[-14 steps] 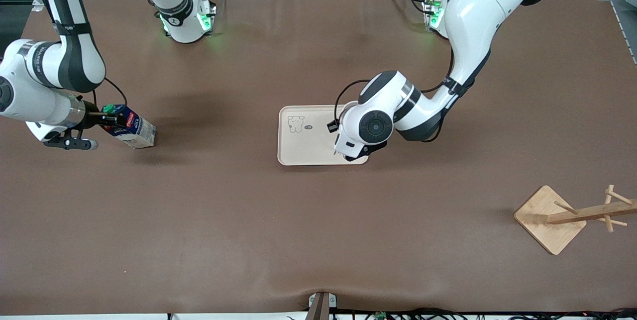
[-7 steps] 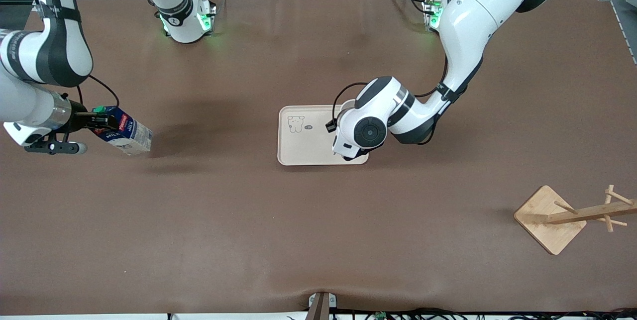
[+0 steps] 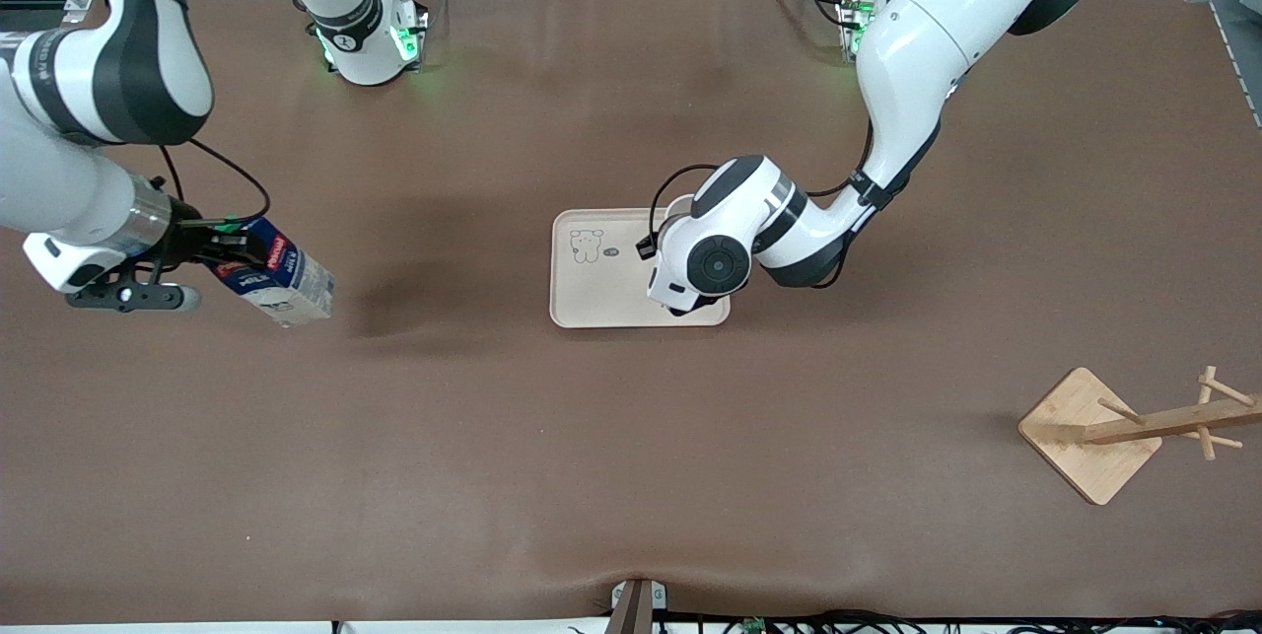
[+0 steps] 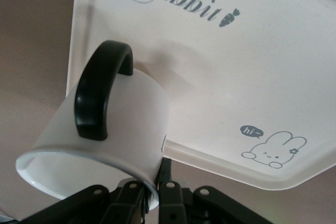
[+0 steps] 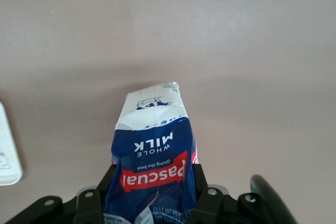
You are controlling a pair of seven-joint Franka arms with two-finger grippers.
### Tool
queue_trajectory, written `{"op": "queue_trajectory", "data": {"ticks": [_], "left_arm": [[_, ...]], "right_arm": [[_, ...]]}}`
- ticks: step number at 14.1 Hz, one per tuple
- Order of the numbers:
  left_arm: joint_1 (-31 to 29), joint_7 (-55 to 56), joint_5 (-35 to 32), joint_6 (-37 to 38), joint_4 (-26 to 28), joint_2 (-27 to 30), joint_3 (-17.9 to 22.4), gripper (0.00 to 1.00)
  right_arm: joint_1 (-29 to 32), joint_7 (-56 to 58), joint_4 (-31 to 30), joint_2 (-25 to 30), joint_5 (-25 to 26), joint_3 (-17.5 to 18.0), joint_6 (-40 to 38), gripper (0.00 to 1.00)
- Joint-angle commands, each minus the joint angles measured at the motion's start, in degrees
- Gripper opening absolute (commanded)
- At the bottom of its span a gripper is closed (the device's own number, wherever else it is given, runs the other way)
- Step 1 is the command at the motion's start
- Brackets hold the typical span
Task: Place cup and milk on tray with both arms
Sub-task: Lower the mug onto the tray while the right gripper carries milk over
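Note:
My left gripper (image 4: 160,174) is shut on the wall of the white cup (image 4: 121,124) at its rim, the black handle facing the camera. The cup is tilted, its base at the cream tray (image 4: 236,66) near the "Rabbit" script; I cannot tell if it touches. In the front view the left wrist (image 3: 715,264) hides the cup over the tray (image 3: 601,294). My right gripper (image 3: 212,245) is shut on the top of the blue milk carton (image 3: 276,271), which hangs tilted over the table toward the right arm's end. The carton (image 5: 155,150) shows between the fingers (image 5: 202,187).
A wooden peg rack on a square base (image 3: 1089,432) stands toward the left arm's end, nearer to the front camera than the tray. A corner of the tray (image 5: 8,153) shows in the right wrist view. Brown table lies between milk and tray.
My right gripper has lifted the milk off the table and carried it a little toward the tray. My left arm has shifted slightly along the tray toward the right arm's end.

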State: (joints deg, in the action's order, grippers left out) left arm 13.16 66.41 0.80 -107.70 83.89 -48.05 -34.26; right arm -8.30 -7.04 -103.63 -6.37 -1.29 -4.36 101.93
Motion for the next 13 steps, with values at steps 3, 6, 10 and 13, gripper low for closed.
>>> {"op": "queue_trajectory", "data": {"ticks": [3,6,10,13], "left_arm": [[0.5,0.8,0.9,0.4,-2.0,-2.2,0.2,0.00],[0.5,0.7,0.8,-0.5,-2.0,-2.8,0.2,0.04],[0.4,0.0,0.7,-0.8,-2.1,-2.8,1.5,0.94],[0.2,0.4,0.4,-0.3,-2.3,-0.9,1.4,1.00]], "right_arm": [[-8.5,-13.2,6.9,-3.4,-0.5,-0.5,-3.0,0.16],[-10.3,-20.5,9.9,-5.4,-1.8,-0.5,-3.0,0.15],[-16.6,-29.6,10.8,-6.5,-3.8,-0.5,-3.3,0.17],[-20.9,-37.4,11.0,-7.4,-5.4,-0.5,-3.0,0.17]]}}
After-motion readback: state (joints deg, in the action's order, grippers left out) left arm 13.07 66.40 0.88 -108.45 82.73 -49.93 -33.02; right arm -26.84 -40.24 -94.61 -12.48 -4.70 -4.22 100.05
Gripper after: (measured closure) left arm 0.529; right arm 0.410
